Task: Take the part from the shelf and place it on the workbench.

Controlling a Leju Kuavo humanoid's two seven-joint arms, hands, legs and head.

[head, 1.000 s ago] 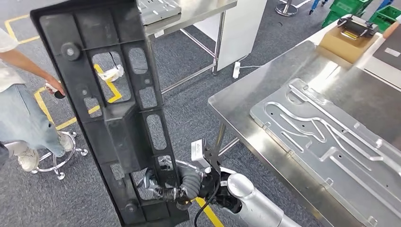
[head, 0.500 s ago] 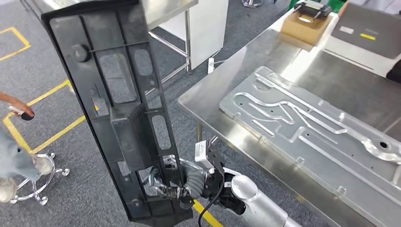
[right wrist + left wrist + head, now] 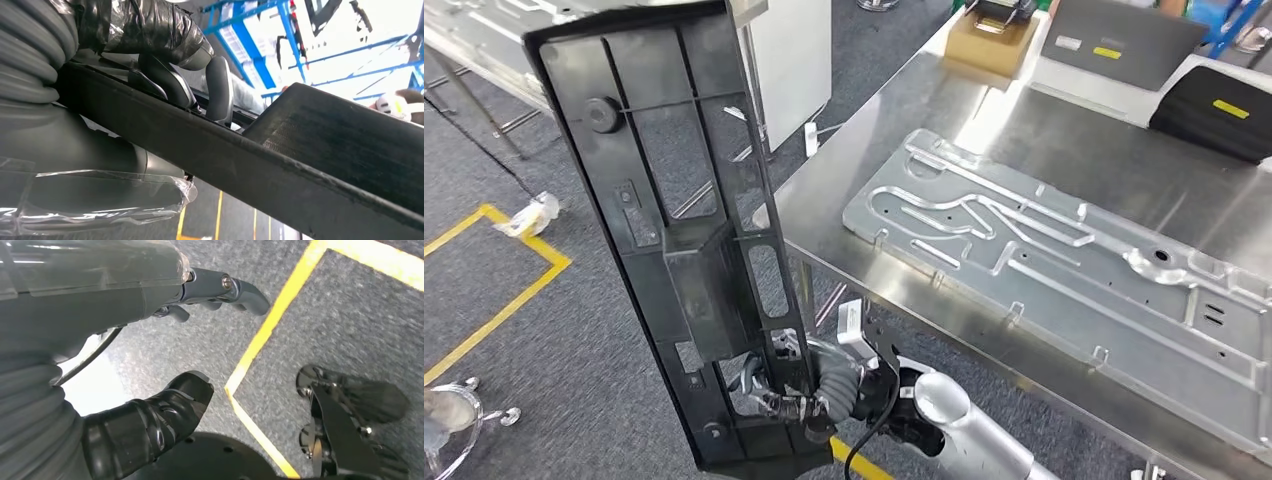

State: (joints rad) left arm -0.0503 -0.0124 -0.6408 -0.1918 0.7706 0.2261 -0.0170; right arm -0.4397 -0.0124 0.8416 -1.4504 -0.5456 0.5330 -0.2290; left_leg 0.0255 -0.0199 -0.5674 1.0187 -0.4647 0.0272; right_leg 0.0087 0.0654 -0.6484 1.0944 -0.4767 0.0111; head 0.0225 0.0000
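The part is a long black plastic frame (image 3: 674, 230) with ribs and cut-outs, held upright and leaning left in the head view. My right hand (image 3: 796, 392) grips it near its lower end, fingers through an opening. In the right wrist view the fingers (image 3: 170, 80) wrap over the black part (image 3: 280, 165). The steel workbench (image 3: 844, 190) lies to the right of the part, carrying a large grey metal plate (image 3: 1064, 260). My left hand (image 3: 165, 355) hangs over the floor with fingers apart, holding nothing.
A brown cardboard box (image 3: 989, 42), a grey pad (image 3: 1114, 40) and a black case (image 3: 1219, 110) sit at the bench's far side. Yellow floor tape (image 3: 499, 290) marks the grey carpet. A white panel (image 3: 789, 60) stands behind the part. A chair base (image 3: 454, 430) is low left.
The whole view has swung to the right: the bench now fills more of the picture and the person at the left has dropped out of sight. My right hand keeps its grip on the part.
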